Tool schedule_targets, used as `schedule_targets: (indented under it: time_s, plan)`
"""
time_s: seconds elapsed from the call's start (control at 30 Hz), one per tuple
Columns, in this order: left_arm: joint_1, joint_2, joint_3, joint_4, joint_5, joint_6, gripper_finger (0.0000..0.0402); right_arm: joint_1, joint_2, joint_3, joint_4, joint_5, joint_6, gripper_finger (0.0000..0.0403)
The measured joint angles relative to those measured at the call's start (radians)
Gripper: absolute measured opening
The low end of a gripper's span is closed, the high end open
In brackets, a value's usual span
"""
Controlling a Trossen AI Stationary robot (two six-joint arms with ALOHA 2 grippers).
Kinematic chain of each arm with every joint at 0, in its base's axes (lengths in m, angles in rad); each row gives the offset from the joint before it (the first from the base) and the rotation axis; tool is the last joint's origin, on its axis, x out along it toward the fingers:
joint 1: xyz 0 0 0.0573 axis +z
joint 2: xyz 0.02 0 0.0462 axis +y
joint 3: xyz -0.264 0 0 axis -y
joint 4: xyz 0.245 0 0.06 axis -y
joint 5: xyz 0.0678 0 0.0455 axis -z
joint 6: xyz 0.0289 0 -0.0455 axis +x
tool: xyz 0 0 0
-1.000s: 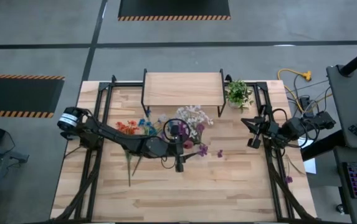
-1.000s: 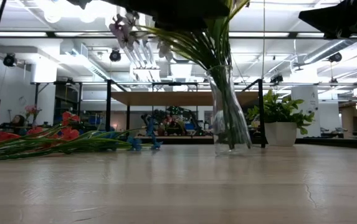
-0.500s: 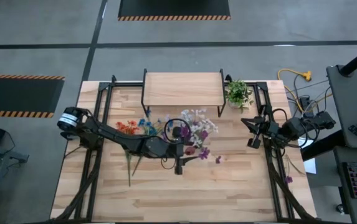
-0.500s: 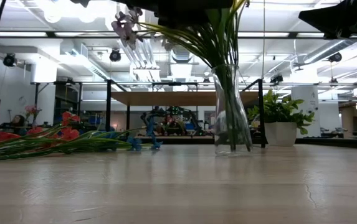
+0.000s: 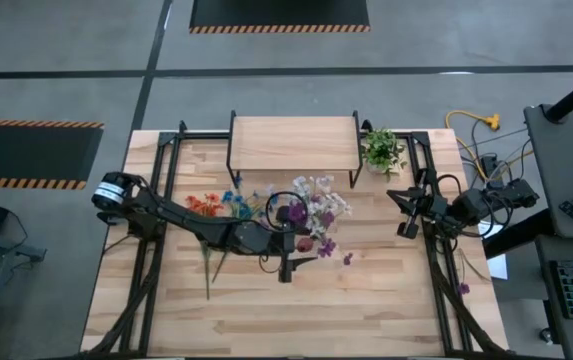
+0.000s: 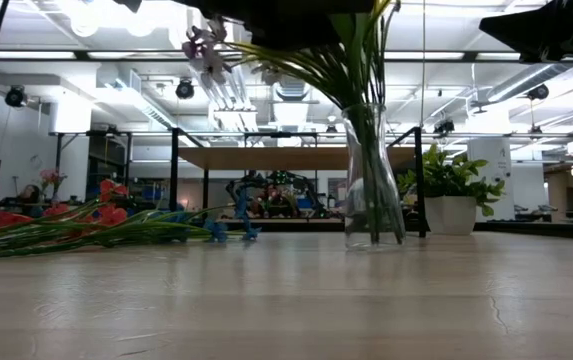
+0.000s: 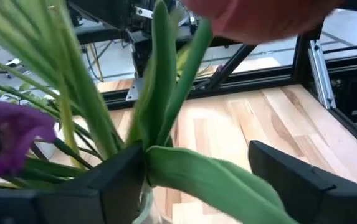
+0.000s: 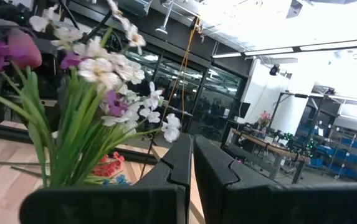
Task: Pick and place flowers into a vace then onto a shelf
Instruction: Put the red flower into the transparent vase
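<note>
My left gripper (image 7: 194,177) has spread wide around the stems — the purple-and-white flowers (image 5: 313,212) now stand straighter in the vace (image 6: 370,180), mid-table, near the shelf (image 5: 292,143). My right gripper (image 8: 187,177) waits shut, far right.

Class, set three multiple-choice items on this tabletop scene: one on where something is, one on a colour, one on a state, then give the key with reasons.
1. Where does the potted plant stand?
A. beside the shelf's right end
B. on the shelf
C. in the vase

2. What colour are the flowers lying on the table?
A. yellow and black
B. red-orange and blue
C. all white

3. How is the right gripper?
A. open
B. shut
C. holding the vase

Key: A, the high view shows it on the table by the shelf; B, the low view shows those blossoms; B, its fingers meet in the right wrist view.
</note>
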Motion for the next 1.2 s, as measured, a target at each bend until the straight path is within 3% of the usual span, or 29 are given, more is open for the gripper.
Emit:
schedule_targets:
  time_s: [0.23, 0.6, 0.8, 0.97, 1.2]
  plan:
    - [-0.001, -0.034, 0.000, -0.035, 0.000, -0.001, 0.0301, 0.000, 0.000, 0.000, 0.000, 0.000, 0.000, 0.0009]
    - [-0.001, -0.037, 0.005, -0.061, 0.000, 0.000, 0.0301, 0.000, 0.000, 0.000, 0.000, -0.003, 0.000, 0.0009]
    - [-0.001, -0.036, 0.022, -0.062, 0.063, -0.026, 0.0301, 0.000, 0.000, 0.000, 0.000, -0.008, 0.000, 0.0009]
    - [-0.002, -0.035, 0.078, -0.194, 0.061, -0.024, 0.0301, 0.000, 0.000, 0.000, 0.000, -0.010, 0.000, 0.0009]
    - [-0.002, -0.034, 0.116, -0.240, 0.057, -0.003, 0.0301, 0.000, 0.000, 0.000, 0.000, -0.010, 0.000, 0.0009]
